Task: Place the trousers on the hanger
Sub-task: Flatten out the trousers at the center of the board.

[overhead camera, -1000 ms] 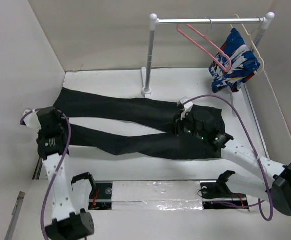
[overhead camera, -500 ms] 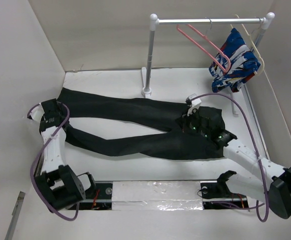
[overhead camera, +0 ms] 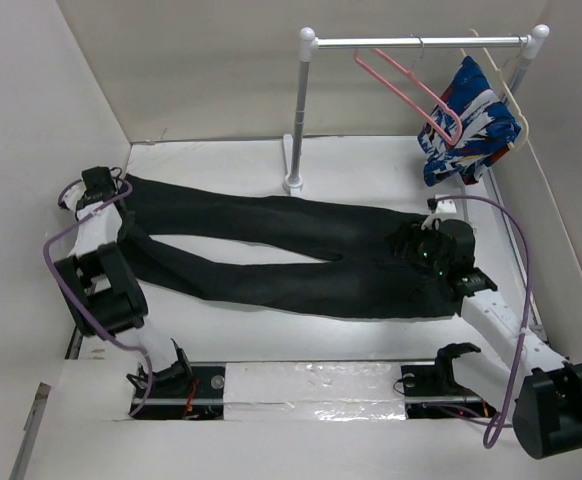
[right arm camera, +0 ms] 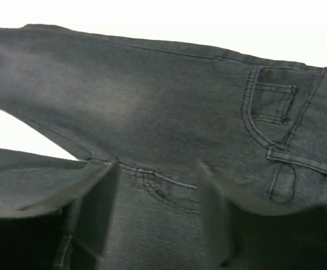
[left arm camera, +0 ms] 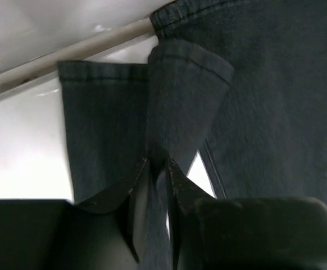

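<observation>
Two legs of the trousers (overhead camera: 291,255) are lying flat — the left gripper (left arm camera: 157,164) is pinching a fold at one hem. The right gripper (right arm camera: 158,166) is gaping wide over the waist end.

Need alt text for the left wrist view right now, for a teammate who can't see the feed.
The left pincer is shut on a raised, cone-shaped fold of the black trousers, close to a stitched hem. More of the dark cloth lies flat on either side of it, on the white table.
</observation>
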